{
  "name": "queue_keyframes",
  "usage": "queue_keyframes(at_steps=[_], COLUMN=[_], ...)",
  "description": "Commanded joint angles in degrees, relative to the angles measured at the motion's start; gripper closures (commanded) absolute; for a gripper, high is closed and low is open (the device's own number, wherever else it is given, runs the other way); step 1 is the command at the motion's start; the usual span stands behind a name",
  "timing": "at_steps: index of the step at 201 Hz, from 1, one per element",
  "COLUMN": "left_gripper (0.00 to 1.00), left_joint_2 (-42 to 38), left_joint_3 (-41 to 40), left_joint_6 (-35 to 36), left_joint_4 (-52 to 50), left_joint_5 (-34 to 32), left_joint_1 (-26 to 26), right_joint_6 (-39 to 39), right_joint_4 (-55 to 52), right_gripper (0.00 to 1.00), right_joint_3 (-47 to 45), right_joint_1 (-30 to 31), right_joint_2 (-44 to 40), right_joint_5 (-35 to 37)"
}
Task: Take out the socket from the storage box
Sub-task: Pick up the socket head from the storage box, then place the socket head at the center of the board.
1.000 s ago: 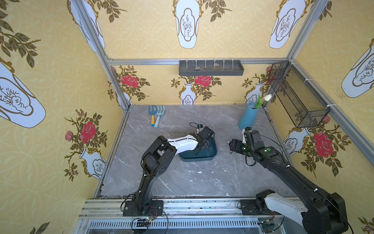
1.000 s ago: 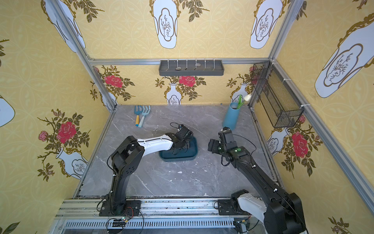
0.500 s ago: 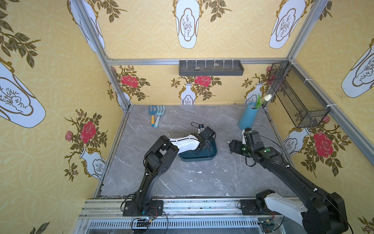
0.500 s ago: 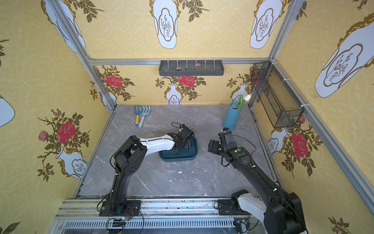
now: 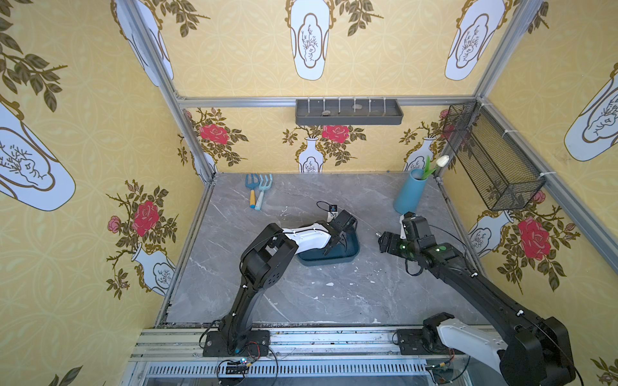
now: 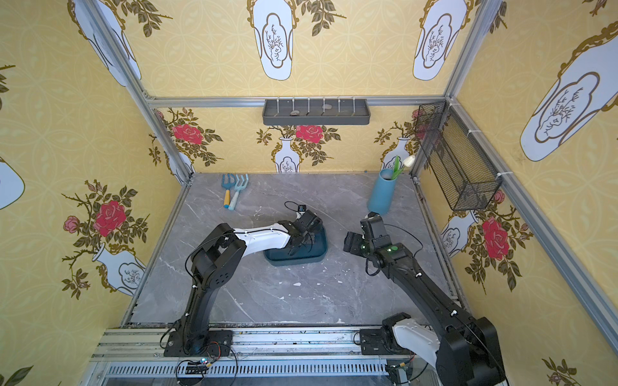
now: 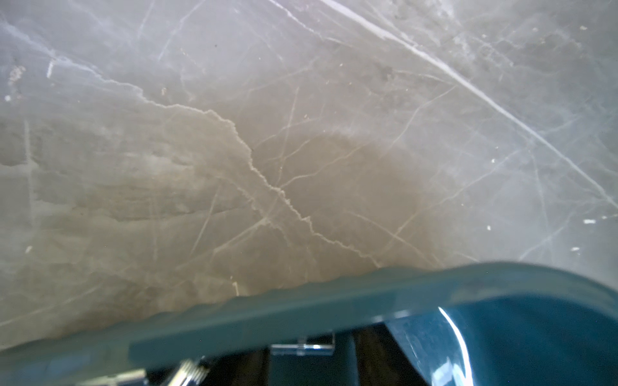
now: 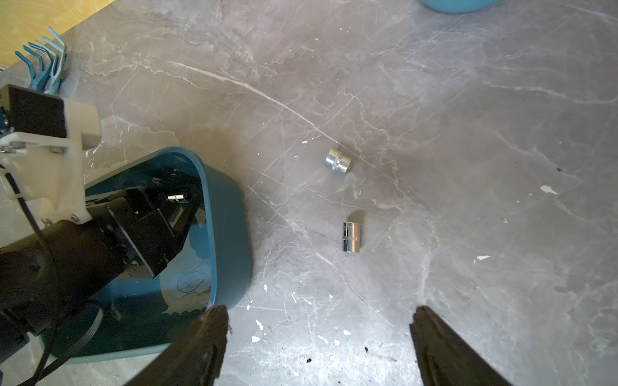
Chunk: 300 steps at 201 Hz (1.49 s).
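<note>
Socket (image 8: 175, 198), a small chrome piece, shows inside the storage box (image 8: 230, 234), low in the teal tub at the fingertips of the left end effector (image 5: 336, 246). In both top views that end effector reaches down into the box from over its short left side. Its black fingers stand close around the chrome piece, but I cannot tell whether they are clamped on it or just apart from it. The left wrist view is blurred and shows mostly the box rim (image 7: 334, 310) and the grey marble tabletop (image 7: 301, 133).

The storage box sits near the middle of the tabletop. On the bare marble beside it, on the side toward the right arm, lie 2 more chrome pieces: a wider socket (image 8: 338, 161) and a narrower socket (image 8: 350, 237). They are apart from each other and from the box.

The right end effector (image 8: 321, 312) hangs near them with its 2 fingers spread wide apart, gripping nothing.

At the far right corner stands a blue vase (image 5: 409, 194) with a white tulip (image 5: 442, 161). At the far left lie a darker blue tined garden tool (image 5: 250, 183) and a lighter one (image 5: 265, 183), side by side. A grey wall tray (image 5: 347, 115) hangs on the back wall and a black wire-mesh basket (image 5: 491, 160) on the right wall.
</note>
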Motion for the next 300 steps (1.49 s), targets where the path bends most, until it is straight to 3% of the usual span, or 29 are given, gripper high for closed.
queue_keyframes(at_steps=[1, 46, 117, 217, 259, 300], left_gripper=[0.61, 0.68, 0.70, 0.70, 0.70, 0.70], left_joint_2=[0.3, -0.9, -4.9, -21.8, -28.0, -32.2], left_joint_3=[-1.1, -2.8, -5.4, -14.2, -16.2, -19.8], left_joint_6=[1.2, 1.9, 2.0, 2.2, 2.6, 2.6], left_joint_4=[1.2, 2.9, 3.8, 0.9, -1.1, -1.5], left_joint_5=[-0.2, 0.0, 1.5, 0.7, -0.6, -0.3], left_joint_1=[0.0, 0.0, -0.2, 0.0, 2.4, 8.2], right_joint_6=[0.4, 0.6, 0.5, 0.7, 0.9, 1.4], right_joint_4=[0.8, 0.9, 0.6, 0.4, 0.5, 1.0], right_gripper=[0.10, 0.10, 0.10, 0.10, 0.10, 0.10], right_joint_3=[-0.3, -0.7, -1.0, -0.9, -0.7, -0.6], right_joint_1=[-0.1, 0.0, 0.0, -0.1, -0.1, -0.1], right_joint_2=[-0.2, -0.3, -0.7, -0.8, -0.4, 0.0], right_joint_5=[-0.4, -0.2, 0.0, -0.2, -0.5, -1.0])
